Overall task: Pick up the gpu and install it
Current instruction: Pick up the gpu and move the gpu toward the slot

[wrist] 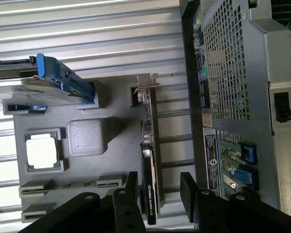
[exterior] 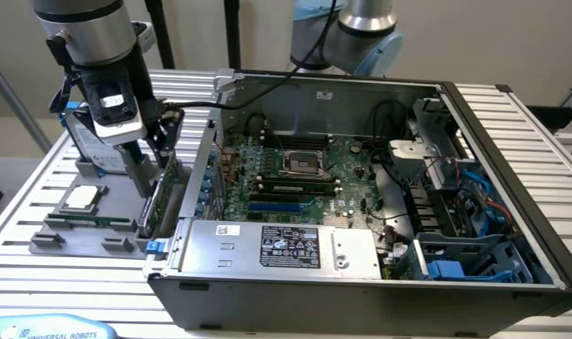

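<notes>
**Fig. Gripper open astride the gpu, card in its fixture slot**

Exterior view, read from its left to its right.

(a) Slatted metal table (exterior: pixel 550 162) carries a grey fixture tray (exterior: pixel 79 241) w/ parts. The hard drive in a blue frame (exterior: pixel 86 147) stands at the tray's back. The square silver CPU chip (exterior: pixel 83 198) lies flat in a pocket nearer the front.

(b) Arm reaches down over the tray. The gripper (exterior: pixel 154 176) hangs low at the tray's edge nearest the PC case.

(c) The gpu (exterior: pixel 156 203) stands on its long edge in a tray slot, just beside the case's outer wall, directly under the gripper. It is not in the case.

(d) The PC case (exterior: pixel 501 141) lies open-side up. The motherboard (exterior: pixel 338 159) is exposed in the middle, the power supply (exterior: pixel 277 247) along the near wall, and drive bays w/ blue cables sit at the exterior view's right. A second arm (exterior: pixel 361 32) stands behind the case.

Wrist view: the gripper (wrist: pixel 159 177) has its fingers (wrist: pixel 131 187) spread wide, one each side of the gpu (wrist: pixel 149 160). A gap shows between card and far finger. The near finger is close, contact cannot be told. The card's silver bracket (wrist: pixel 146 81) is at the end away from the gripper. Also seen are the CPU chip (wrist: pixel 42 151), the hard drive (wrist: pixel 48 90) and the case's rear panel (wrist: pixel 228 73).
</notes>
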### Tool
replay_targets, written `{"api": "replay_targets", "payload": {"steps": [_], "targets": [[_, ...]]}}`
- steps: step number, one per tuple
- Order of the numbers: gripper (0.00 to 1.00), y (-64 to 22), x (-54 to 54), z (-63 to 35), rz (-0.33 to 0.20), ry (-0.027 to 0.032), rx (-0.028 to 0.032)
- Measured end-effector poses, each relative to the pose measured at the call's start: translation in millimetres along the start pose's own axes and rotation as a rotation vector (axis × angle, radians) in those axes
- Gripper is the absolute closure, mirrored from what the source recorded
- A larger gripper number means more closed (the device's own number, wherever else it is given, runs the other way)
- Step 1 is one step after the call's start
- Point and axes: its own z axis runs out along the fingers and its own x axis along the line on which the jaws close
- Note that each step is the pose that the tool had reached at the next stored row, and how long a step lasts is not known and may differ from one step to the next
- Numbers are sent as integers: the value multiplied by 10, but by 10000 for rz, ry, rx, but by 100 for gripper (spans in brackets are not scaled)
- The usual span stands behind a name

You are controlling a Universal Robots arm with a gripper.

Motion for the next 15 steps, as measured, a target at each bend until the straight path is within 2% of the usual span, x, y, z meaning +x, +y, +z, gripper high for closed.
{"api": "replay_targets", "payload": {"steps": [15], "targets": [[52, -20, 43, 271, -1, 1, 1]]}}
